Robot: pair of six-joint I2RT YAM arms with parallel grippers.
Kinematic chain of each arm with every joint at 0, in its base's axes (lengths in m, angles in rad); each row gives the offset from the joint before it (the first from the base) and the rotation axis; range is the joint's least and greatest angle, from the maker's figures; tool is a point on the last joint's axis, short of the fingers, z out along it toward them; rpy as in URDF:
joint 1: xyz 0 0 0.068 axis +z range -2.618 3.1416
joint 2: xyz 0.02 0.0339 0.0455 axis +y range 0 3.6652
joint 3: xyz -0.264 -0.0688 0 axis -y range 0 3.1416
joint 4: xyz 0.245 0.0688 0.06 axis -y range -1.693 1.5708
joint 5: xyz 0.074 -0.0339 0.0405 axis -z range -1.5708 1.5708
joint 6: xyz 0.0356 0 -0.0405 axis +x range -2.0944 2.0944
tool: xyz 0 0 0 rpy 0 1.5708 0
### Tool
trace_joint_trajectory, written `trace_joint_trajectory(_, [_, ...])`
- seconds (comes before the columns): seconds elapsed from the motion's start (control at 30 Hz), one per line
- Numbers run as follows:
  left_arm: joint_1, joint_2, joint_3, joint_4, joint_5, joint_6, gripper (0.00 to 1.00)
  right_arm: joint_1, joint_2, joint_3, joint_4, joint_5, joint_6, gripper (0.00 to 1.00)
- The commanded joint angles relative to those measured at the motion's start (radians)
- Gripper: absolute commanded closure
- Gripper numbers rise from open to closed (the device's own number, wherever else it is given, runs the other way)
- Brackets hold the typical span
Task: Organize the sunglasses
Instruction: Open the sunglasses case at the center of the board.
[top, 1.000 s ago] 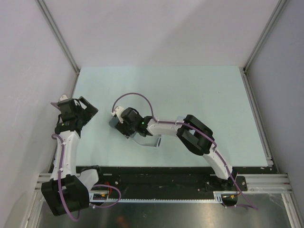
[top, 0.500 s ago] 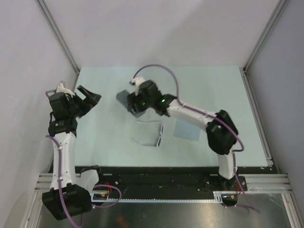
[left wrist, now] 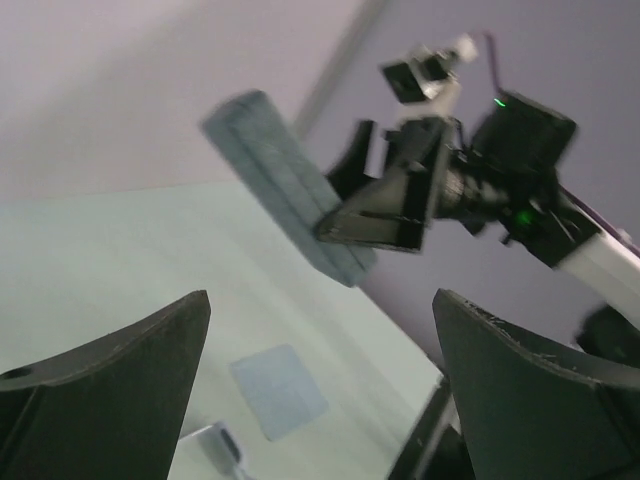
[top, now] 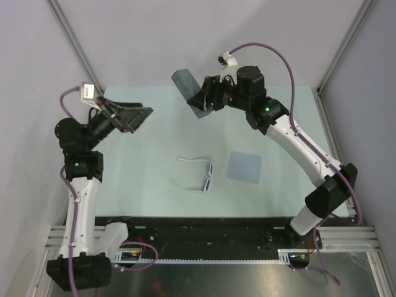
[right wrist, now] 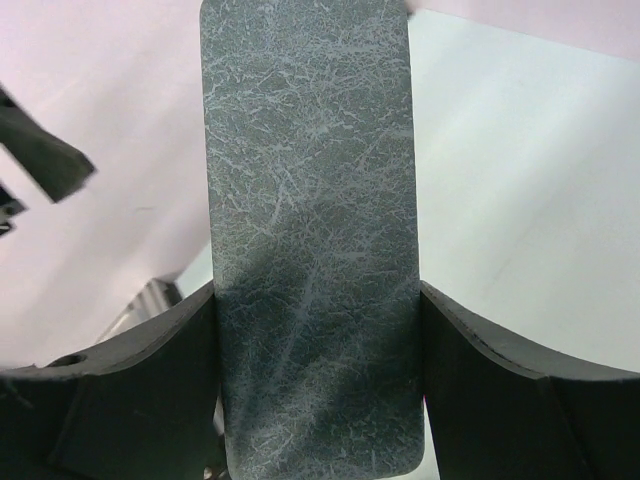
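The left wrist view is blurry. Only a small white bit of the sunglasses (left wrist: 215,445) peeks in at its bottom edge. In the right wrist view, the grey case (right wrist: 312,230) fills the middle and hides what is behind it.

From above, the sunglasses (top: 199,176) lie on the table (top: 291,111) near the front, with their side arms folded out. The blue-grey cloth (top: 244,166) lies flat just to their right, not touching them.

The right arm reaches far out toward the back of the table. The right gripper (top: 201,99) squeezes the case by its long sides and holds it tilted in the air. The left arm stands tall at the left side. The left gripper (top: 130,116) points toward the case, with its fingers spread wide and nothing between them.
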Motion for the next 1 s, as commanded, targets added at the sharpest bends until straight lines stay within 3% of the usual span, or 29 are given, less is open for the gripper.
trace_joint_trajectory(0.0, [-0.190, 0.037, 0.089, 0.120, 0.031, -0.020, 0.00, -0.021, -0.099, 0.043, 0.075, -0.163, 0.068, 0.71])
trace_joint_trajectory(0.33, [-0.322, 0.101, 0.173, 0.202, -0.048, -0.056, 0.00, -0.046, -0.184, 0.046, 0.215, -0.313, 0.201, 0.70])
trace_joint_trajectory(0.5, [-0.373, 0.116, 0.164, 0.227, -0.201, -0.111, 0.00, -0.035, -0.195, 0.028, 0.294, -0.368, 0.244, 0.69])
trace_joint_trajectory(0.63, [-0.417, 0.133, 0.143, 0.354, -0.206, -0.158, 0.00, -0.020, -0.193, 0.026, 0.309, -0.377, 0.255, 0.69])
trace_joint_trajectory(0.97, [-0.450, 0.198, 0.153, 0.405, -0.197, -0.164, 0.00, 0.025, -0.166, 0.049, 0.312, -0.431, 0.261, 0.69])
